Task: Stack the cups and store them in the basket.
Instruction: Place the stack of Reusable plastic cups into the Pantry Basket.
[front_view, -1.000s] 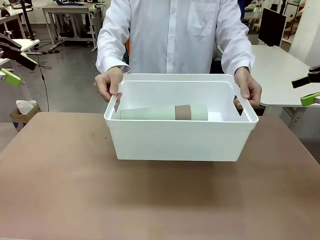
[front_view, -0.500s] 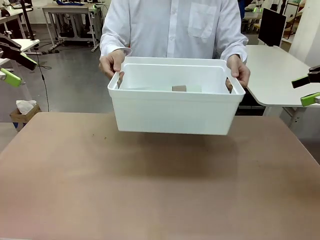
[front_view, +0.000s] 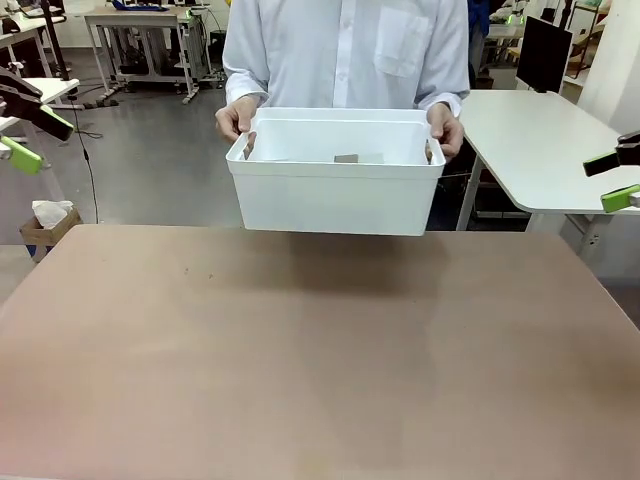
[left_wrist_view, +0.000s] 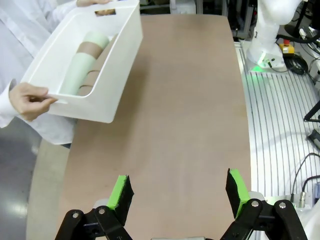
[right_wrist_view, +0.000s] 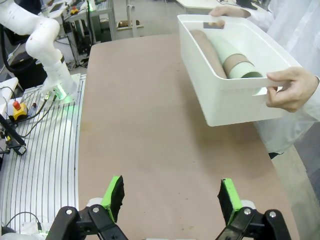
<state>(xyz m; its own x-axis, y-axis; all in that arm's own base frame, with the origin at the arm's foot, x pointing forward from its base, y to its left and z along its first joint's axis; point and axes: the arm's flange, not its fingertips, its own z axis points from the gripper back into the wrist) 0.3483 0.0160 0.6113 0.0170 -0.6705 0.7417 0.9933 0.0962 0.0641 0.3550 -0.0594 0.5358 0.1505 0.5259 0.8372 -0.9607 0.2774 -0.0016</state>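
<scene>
A person holds the white basket (front_view: 330, 200) by both ends, lifted clear of the brown table (front_view: 320, 360) at its far edge. Stacked cups lie on their sides inside it: a mint green one (left_wrist_view: 77, 75) with a brown band (left_wrist_view: 90, 48), and a brown one (right_wrist_view: 205, 50) beside the mint green one (right_wrist_view: 231, 54). From the front just a brown sliver (front_view: 347, 158) shows over the rim. My left gripper (front_view: 35, 138) hangs open at the far left, well off the table. My right gripper (front_view: 610, 180) hangs open at the far right. Both grippers (left_wrist_view: 177, 192) (right_wrist_view: 172, 196) have nothing between their pads.
The person's hands (front_view: 238, 118) (front_view: 445, 130) grip the basket's slot handles. A white side table (front_view: 540, 140) stands behind on the right. The other arm's white base (left_wrist_view: 267, 30) (right_wrist_view: 47, 45) stands beside the table's edge in each wrist view.
The person has lifted the basket off the table and drawn it up and back toward their body. Neither gripper has moved.
</scene>
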